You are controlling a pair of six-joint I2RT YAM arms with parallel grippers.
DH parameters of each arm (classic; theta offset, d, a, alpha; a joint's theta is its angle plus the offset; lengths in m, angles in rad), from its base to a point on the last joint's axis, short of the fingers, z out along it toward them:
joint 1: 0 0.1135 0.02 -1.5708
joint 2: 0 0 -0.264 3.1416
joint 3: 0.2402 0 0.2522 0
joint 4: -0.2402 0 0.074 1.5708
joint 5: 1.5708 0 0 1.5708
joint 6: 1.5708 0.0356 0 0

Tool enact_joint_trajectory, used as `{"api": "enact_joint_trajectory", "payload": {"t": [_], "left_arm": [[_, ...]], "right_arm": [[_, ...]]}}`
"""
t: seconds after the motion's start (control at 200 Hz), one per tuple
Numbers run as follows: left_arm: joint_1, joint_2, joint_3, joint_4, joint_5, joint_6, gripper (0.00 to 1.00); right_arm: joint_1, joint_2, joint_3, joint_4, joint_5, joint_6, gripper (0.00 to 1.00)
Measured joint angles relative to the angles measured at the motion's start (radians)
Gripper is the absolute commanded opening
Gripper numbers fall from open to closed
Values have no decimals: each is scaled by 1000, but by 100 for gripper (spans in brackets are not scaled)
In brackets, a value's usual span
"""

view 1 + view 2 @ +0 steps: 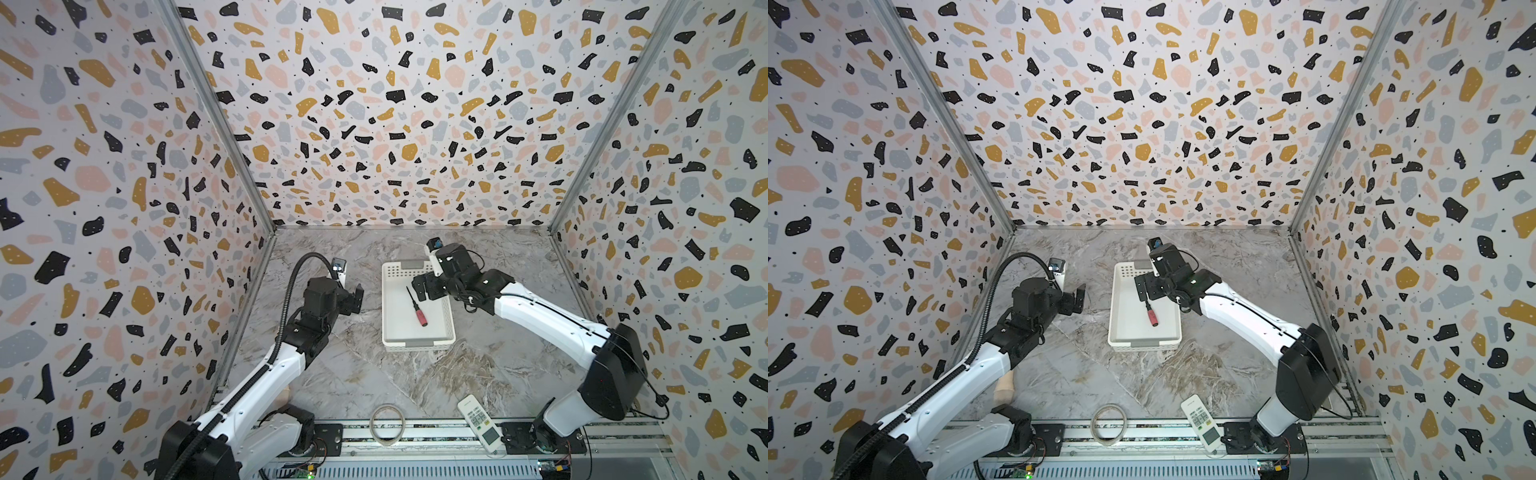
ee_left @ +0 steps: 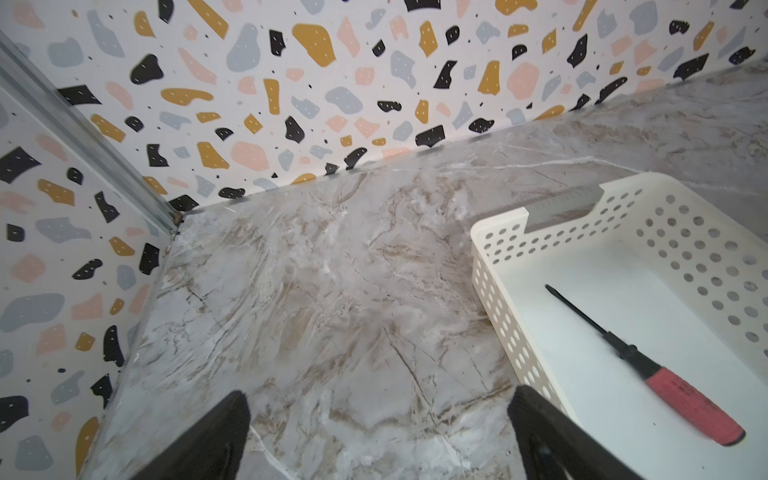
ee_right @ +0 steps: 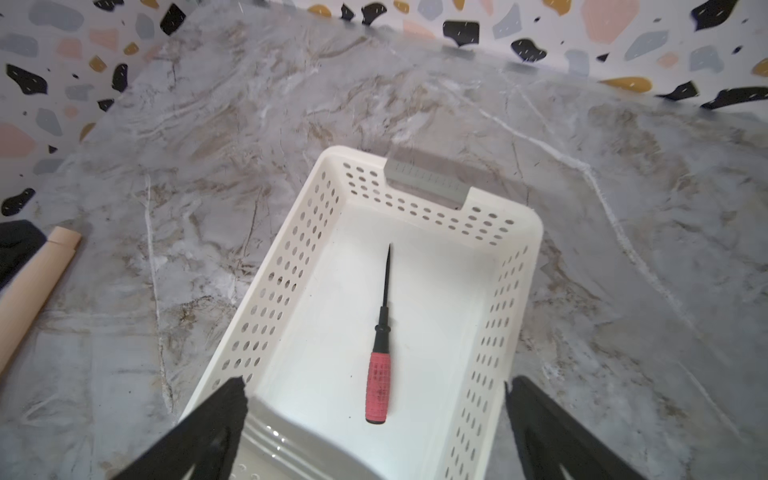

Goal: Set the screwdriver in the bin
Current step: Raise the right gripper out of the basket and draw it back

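The screwdriver, with a red handle and a thin dark shaft, lies flat on the floor of the white perforated bin in the middle of the table. My right gripper hangs open over the bin's far half, above the shaft, holding nothing. In the right wrist view the screwdriver lies free between the spread fingers of that gripper. My left gripper stands open over bare table to the left of the bin. The screwdriver shows in the left wrist view too.
A white remote control and a clear tape ring lie at the table's front edge. A beige roll lies under the left arm. Patterned walls close off three sides.
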Motion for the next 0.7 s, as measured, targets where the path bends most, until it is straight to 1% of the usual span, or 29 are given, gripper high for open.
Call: {"api": "enact_joint_trajectory", "payload": {"t": [0.15, 0.24, 0.32, 0.426, 0.511, 0.596, 0.701], "left_arm": [[0, -29, -22, 32, -50, -2, 100], [0, -45, -39, 47, -84, 0, 100], [0, -90, -88, 106, -111, 9, 100], [0, -156, -182, 209, -148, 29, 100], [0, -177, -240, 274, -191, 58, 99], [0, -175, -260, 307, -238, 74, 100], [0, -162, -260, 351, -277, 85, 99]], "right_arm": [[-89, -163, -134, 51, -3, -11, 99], [-164, -244, -212, 78, -14, -19, 99], [-240, -297, -262, 95, -34, -29, 99], [-321, -336, -307, 121, -43, -55, 99], [-360, -346, -337, 137, -48, -84, 99], [-380, -348, -380, 177, -51, -106, 99], [-398, -367, -501, 295, -51, -152, 99]]}}
